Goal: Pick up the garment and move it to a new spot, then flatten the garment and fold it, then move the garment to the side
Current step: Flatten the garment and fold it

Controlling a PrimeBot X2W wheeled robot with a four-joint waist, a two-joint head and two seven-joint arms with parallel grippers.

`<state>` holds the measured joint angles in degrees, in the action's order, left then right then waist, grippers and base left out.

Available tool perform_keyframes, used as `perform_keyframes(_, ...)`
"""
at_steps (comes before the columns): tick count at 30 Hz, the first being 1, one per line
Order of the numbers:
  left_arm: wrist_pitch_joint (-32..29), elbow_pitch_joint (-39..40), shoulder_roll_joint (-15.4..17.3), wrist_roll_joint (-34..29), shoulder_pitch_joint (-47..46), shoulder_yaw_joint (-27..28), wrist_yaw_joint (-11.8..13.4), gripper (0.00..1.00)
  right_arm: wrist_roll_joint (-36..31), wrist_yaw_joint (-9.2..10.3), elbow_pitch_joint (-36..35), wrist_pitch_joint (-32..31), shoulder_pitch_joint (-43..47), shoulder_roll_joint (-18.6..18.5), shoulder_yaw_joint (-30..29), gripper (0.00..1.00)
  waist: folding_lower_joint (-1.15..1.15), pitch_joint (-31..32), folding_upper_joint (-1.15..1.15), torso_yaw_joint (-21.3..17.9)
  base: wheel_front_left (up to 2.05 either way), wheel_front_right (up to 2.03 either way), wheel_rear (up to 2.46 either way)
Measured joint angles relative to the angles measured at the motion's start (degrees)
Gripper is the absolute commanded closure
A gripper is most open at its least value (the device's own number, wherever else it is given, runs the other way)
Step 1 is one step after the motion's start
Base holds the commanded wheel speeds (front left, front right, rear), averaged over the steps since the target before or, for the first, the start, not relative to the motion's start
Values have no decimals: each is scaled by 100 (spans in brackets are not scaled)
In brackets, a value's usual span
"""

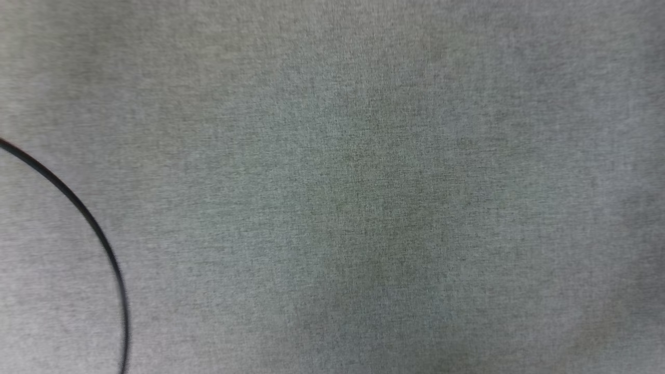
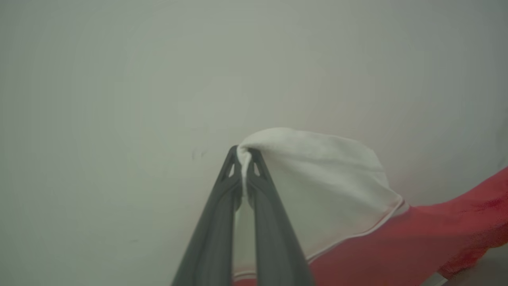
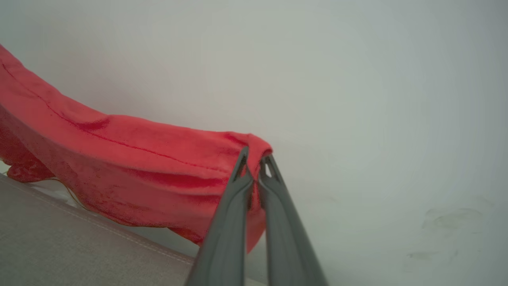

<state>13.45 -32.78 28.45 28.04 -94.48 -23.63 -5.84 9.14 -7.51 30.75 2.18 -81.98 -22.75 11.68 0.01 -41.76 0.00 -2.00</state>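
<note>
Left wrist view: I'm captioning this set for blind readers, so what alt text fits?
The left hand, its two dark fingers shut, pinches the edge of the white sleeve of the garment and holds it up against a plain pale background. The garment's red body trails off to the lower right.

Head camera looks closely at grey cloth (image 1: pixel 363 156); both wrist cameras share the garment (image 2: pixel 337 190).
</note>
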Motion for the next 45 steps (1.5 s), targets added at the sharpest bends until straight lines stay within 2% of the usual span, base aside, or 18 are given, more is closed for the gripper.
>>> perform_keyframes(6, 127, 250, -44, 137, 1780, -104, 60, 100, 147, 0, 339, 327, 1051, 56, 543, 100, 0, 352, 0, 35, 0, 0, 0)
perform_keyframes(8, 142, 503, -16, 229, 2785, -86, 120, 100, 336, 0, 427, 436, 1582, 47, 738, 100, 0, 610, 0, 54, 0, 0, 0)
perform_keyframes(14, 145, 1131, 8, 627, 4791, 140, 326, 100, 904, 0, 519, 485, 2741, -123, 1106, 100, -1, 1254, 0, 95, 0, 0, 0)
perform_keyframes(21, 115, 1918, 120, 877, 6931, 19, 463, 100, 1421, 0, 405, 485, 3987, -380, 1244, 100, -2, 2081, 0, 203, 0, 0, 0)
perform_keyframes(34, -831, 3434, 843, 1137, 9356, -568, 660, 100, 2207, -1, -85, 47, 5973, -898, 1094, 100, -3, 3288, 0, 397, 0, 0, 0)
perform_keyframes(40, -1080, 4002, 1026, 1360, 10135, -720, 816, 100, 2594, -1, -743, -328, 6801, -1154, 972, 100, -3, 3617, 0, 331, 0, 0, 0)
perform_keyframes(45, -1118, 4241, 1032, 1406, 10587, -833, 968, 100, 2684, 0, -1235, -644, 7530, -1303, 761, 100, -3, 3737, 0, 268, 0, 0, 0)
